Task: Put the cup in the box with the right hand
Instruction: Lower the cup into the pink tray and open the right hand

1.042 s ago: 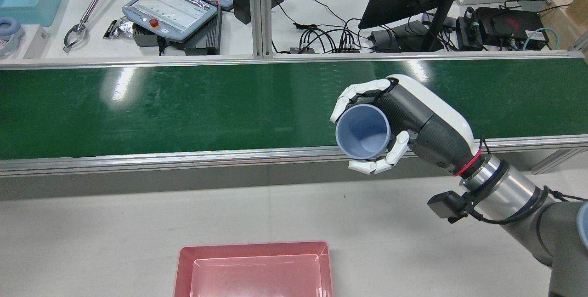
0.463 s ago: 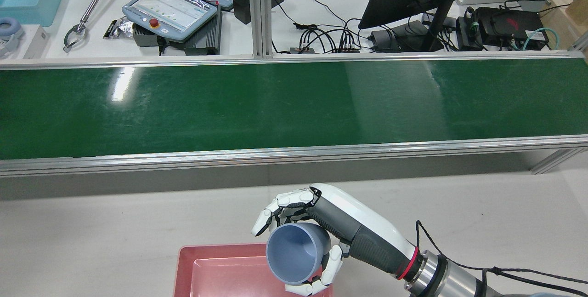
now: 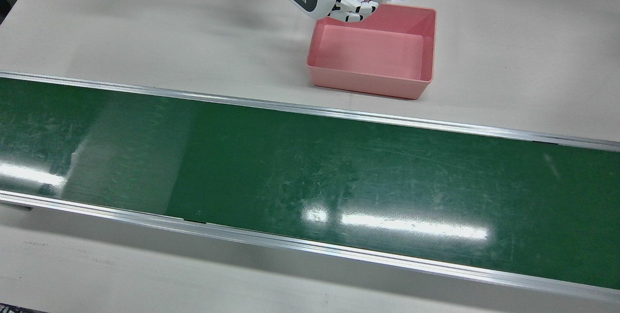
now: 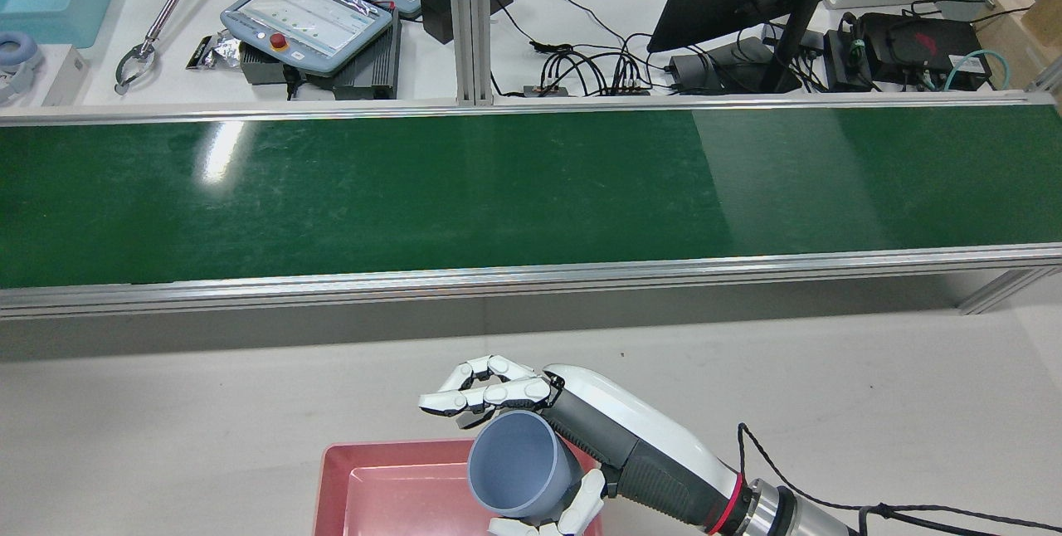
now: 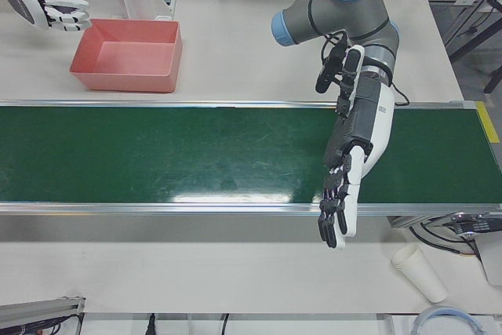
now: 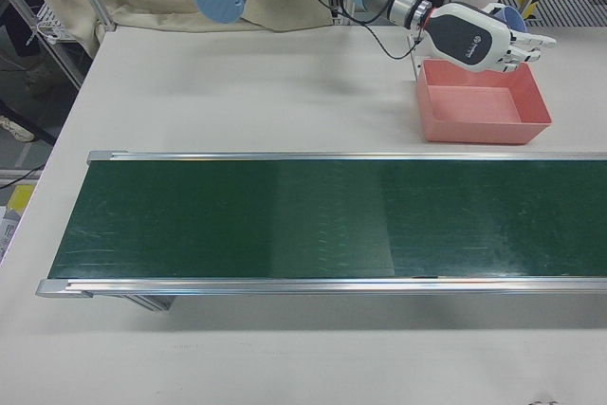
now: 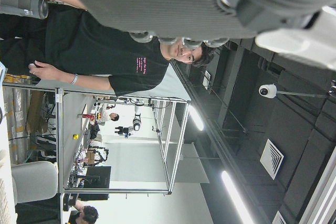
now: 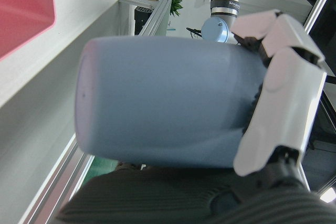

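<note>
- cup (image 4: pixel 518 470): blue-grey, held above the pink box's (image 4: pixel 390 470) right end, mouth tilted up, not yet inside
- right hand (image 4: pixel 581 445): fingers (image 4: pixel 485 391) opening round the cup
- box sits on the white worktop (image 4: pixel 207 428), near side of the green conveyor (image 4: pixel 415 196)
- left hand (image 5: pixel 349 186): hangs over the conveyor, fingers straight and apart, holding nothing

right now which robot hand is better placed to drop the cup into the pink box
The right robot hand: it already holds the blue cup over the pink box. The left robot hand hangs empty over the green belt, far away.
</note>
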